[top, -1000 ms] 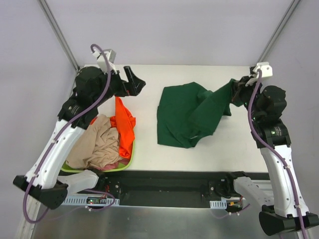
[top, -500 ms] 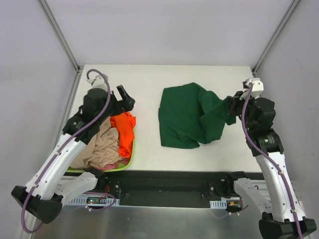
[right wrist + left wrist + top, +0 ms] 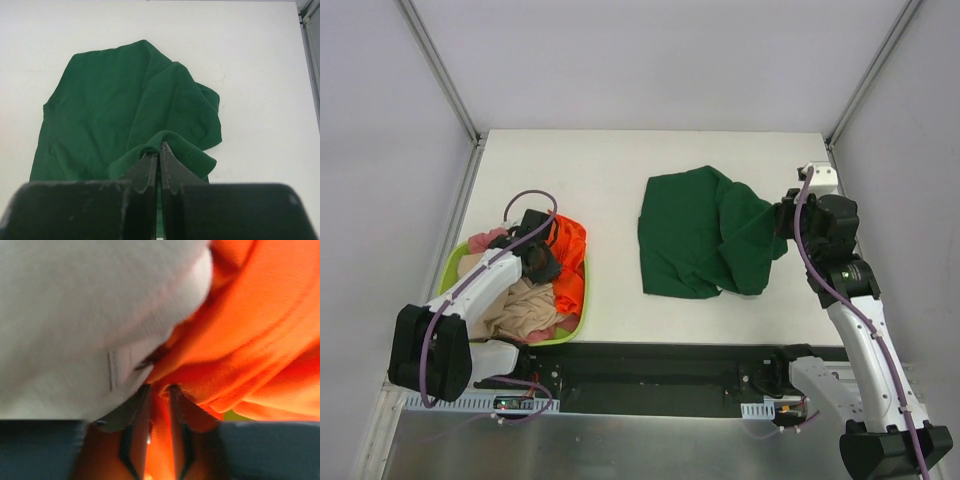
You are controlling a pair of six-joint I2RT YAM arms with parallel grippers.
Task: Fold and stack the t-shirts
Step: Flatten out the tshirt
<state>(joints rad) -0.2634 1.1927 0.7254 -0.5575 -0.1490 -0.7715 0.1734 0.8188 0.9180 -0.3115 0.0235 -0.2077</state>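
My left gripper is down in the lime-green basket, fingers drawn close with a fold of the orange t-shirt between them. It looks like a pinch, though the wrist view is too close and blurred to say how firm the bite is. My right gripper is clamped on a raised edge of the dark green t-shirt, which lies partly folded on the table, well apart from the basket.

As I judge it, the step in hand is to shift the basket to the left, out of the way. I should lift it straight up, slowly, and only swing toward the bare tabletop once the cloth hangs free of the rim. I want a single layer or a hem in the pinch, not a bunched wad that slips.

The beige t-shirt presses right against my left fingers, touching the orange cloth where I hold it — it may shift with it. A pink t-shirt shows at the basket's far-left edge, tangled in the same heap. The basket is light plastic and could tip if the pile snags.

On the right, I should lay the green edge down flat rather than drop it — the fold is lumpy near my fingers.
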